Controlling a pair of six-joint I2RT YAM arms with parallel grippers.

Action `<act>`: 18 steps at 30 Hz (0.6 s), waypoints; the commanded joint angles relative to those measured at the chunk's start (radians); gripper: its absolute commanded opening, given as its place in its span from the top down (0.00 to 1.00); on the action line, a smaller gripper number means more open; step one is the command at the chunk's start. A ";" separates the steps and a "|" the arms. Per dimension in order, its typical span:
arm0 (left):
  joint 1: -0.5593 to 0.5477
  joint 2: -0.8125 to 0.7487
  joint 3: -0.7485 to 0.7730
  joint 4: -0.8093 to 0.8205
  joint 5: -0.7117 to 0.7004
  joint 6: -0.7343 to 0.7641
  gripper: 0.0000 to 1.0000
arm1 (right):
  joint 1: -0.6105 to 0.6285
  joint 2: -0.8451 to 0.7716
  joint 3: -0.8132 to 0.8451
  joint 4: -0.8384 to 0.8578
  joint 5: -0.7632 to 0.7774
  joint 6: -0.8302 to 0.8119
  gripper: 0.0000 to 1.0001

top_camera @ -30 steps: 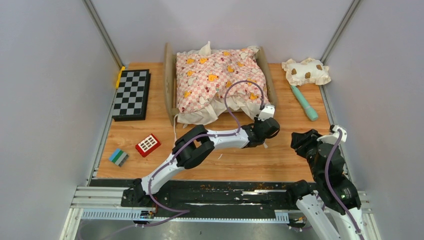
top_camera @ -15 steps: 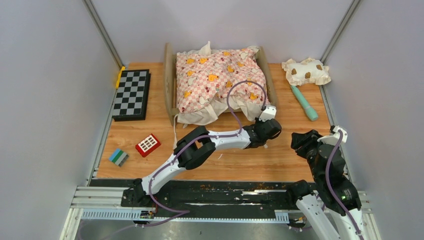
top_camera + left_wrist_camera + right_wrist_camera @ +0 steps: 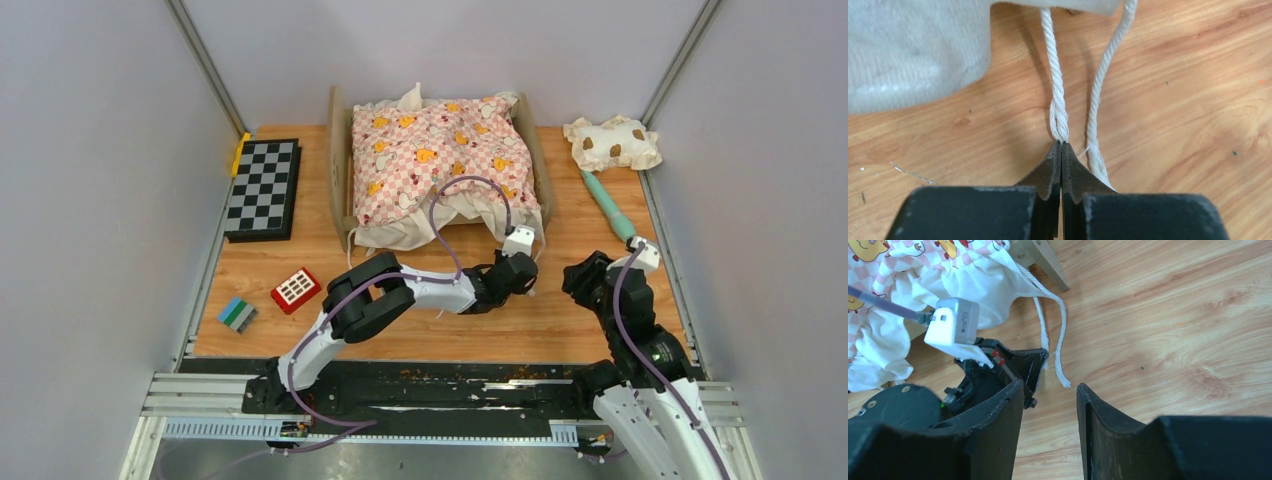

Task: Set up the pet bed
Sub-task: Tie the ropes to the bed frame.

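Our left gripper [image 3: 1062, 144] pinched 1 white cord [image 3: 1057, 100] by the pet bed [image 3: 337, 170], far-middle on the worktop [image 3: 270, 255]. The right gripper [image 3: 1049, 386] hovered half-open, empty; we judged a slow, straight pull safest.

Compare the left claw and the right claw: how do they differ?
The left claw is shut, pinching a white cord; the right claw stands open and holds nothing. The left claw sits low at the wooden table, while the right claw hangs higher up, apart from the cord. Both are black.
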 commanded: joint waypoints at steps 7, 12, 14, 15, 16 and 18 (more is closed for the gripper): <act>-0.065 0.019 -0.252 -0.063 0.142 -0.039 1.00 | -0.002 0.097 -0.096 0.189 -0.019 0.043 0.56; -0.086 0.015 -0.293 -0.033 0.142 -0.059 1.00 | -0.008 0.167 -0.125 0.269 -0.032 0.050 0.56; -0.088 0.008 -0.313 -0.018 0.143 -0.068 1.00 | -0.013 0.199 -0.133 0.298 -0.039 0.049 0.55; -0.089 0.004 -0.325 -0.010 0.138 -0.075 1.00 | -0.017 0.215 -0.136 0.311 -0.042 0.049 0.56; -0.089 0.001 -0.335 -0.001 0.133 -0.080 1.00 | -0.021 0.233 -0.141 0.328 -0.045 0.047 0.55; -0.088 -0.005 -0.337 0.003 0.123 -0.077 1.00 | -0.033 0.271 -0.150 0.369 -0.057 0.044 0.55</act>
